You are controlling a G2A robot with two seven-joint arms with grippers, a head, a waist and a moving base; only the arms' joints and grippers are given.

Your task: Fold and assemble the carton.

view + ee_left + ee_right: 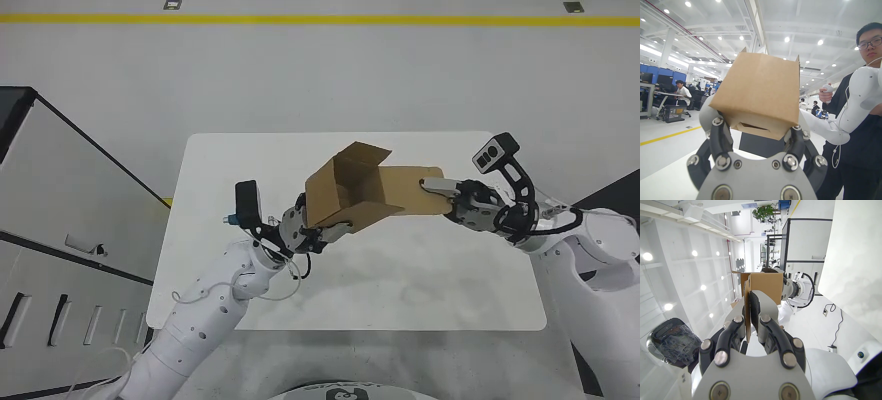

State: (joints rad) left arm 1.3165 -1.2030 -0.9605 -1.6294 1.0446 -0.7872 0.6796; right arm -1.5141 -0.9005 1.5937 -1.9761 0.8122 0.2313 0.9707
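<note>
- Carton [358, 190], brown cardboard partly opened into a box shape, is held between both grippers, with the white table [240, 270] spread beneath it.
- Left gripper [757, 130] sits at the carton's closed end. The arm comes up to the carton on a slant and the wrist is tilted upward.
- Its jaws are spread wide, with one finger [720, 130] at each side of that end. They seem to clamp the carton, though the contact is partly hidden.
- Right gripper [749, 313] meets the carton's opposite end, with the elbow bent and the forearm roughly level, pointing at the carton.
- Its jaws are narrow, and the pads [755, 306] pinch a flat flap of the carton edge-on.
- Another flap stands up from the carton's open mouth.
</note>
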